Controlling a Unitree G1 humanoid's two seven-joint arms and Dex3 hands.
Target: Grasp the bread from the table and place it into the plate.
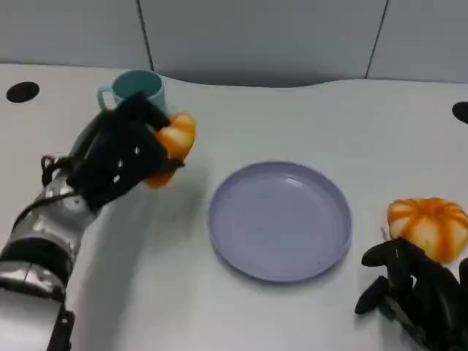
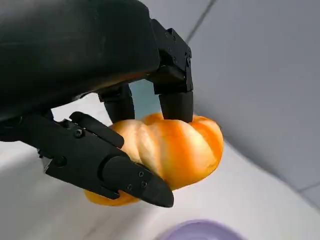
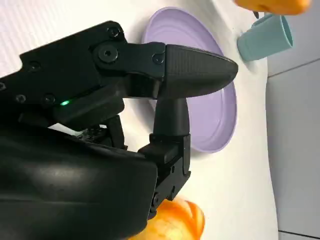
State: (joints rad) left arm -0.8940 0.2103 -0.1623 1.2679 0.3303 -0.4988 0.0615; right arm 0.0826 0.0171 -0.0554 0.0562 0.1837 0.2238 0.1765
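White tabletop [image 1: 292, 110] with grey wall panels behind, pretty plain setup. Biggest thing on it is the lilac plate [image 1: 280, 221], nothing in it yet, sitting out past the left hand's fingertips toward the right hand. The left hand [image 1: 121, 157] has its fingers [image 2: 110, 167] wrapped around the bread [image 2: 175, 145] and it looks lifted off the table, teal mug [image 1: 135, 88] just behind the fingers. The right hand [image 1: 417, 292] holds nothing, fingers closed, with a second bun [image 1: 430, 225] just beside it. So I'd say grasp done, carry and drop into the plate still to go.
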